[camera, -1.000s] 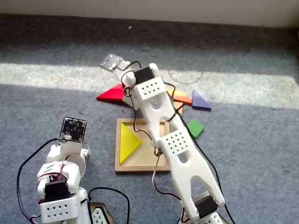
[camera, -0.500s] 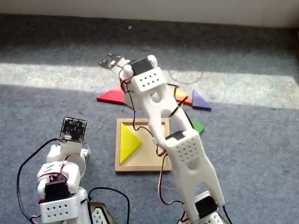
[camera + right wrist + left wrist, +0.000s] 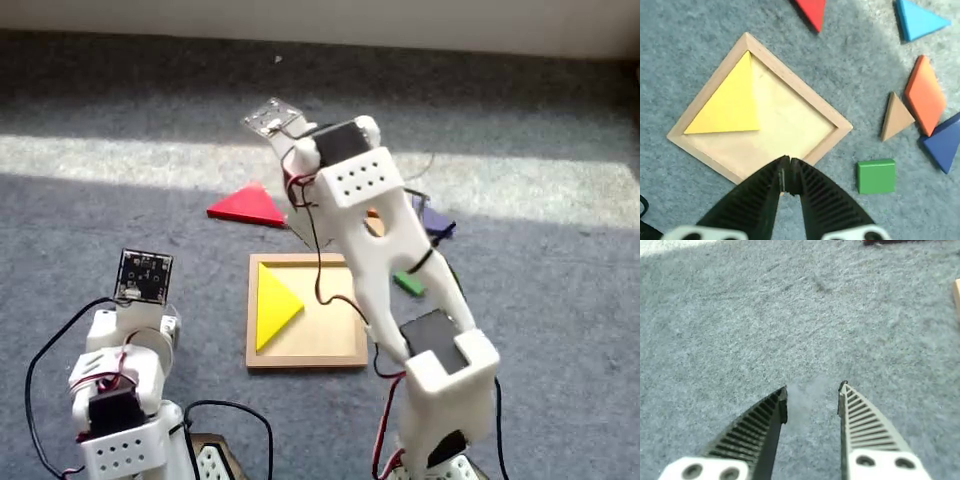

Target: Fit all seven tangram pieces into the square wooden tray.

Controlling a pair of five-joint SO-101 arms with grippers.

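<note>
Grey carpet (image 3: 150, 120) is shown bearing the wooden tray (image 3: 300, 361), with the yellow triangle (image 3: 730, 102) seated inside. The right gripper (image 3: 789, 172) is held closed and empty above its edge, the left gripper (image 3: 812, 395) spread and empty.

Floored throughout in grey carpet (image 3: 100, 90), short and dense in pile, faintly mottled. Crossed from side to side by a broad band of sunlight (image 3: 120, 160), bright, slightly slanted, sitting lower toward the right of the high view. Dimmer on both sides of it, darkest just beyond. Bounded at the far edge by a pale strip (image 3: 400, 18), wall or skirting, hard to tell which. Marked near that edge by one tiny pale speck (image 3: 278, 60). Seen close from the wrists as coarse, fuzzy fibre, partly sunlit.
</note>
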